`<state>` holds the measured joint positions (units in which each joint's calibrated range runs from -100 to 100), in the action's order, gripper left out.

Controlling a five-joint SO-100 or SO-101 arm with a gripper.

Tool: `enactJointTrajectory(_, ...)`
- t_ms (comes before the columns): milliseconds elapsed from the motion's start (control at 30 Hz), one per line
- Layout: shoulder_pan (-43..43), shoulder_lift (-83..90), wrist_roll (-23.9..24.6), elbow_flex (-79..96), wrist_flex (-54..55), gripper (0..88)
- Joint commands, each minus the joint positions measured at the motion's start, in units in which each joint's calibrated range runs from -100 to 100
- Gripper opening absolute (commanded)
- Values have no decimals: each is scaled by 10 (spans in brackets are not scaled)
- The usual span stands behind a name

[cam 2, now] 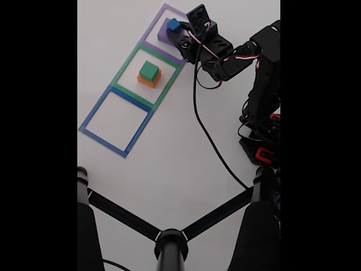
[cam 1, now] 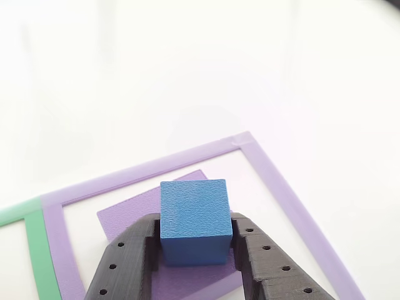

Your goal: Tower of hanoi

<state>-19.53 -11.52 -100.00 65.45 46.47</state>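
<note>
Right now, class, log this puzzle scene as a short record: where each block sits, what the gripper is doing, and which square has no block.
blue block: between the gripper fingers, over the purple block
purple block: inside the purple tape square
green block: stacked on the orange block, inside the green tape square
blue tape square: no block
gripper: shut on the blue block

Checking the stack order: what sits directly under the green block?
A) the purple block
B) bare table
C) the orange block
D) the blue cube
C: in the fixed view the green block rests on the orange block inside the green tape square.
</note>
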Motion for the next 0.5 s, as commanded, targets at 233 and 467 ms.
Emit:
enactJointTrajectory(233, 13, 35, 0, -11, 4, 27)
enactJointTrajectory(467, 23, 167, 0, -5, -129, 27)
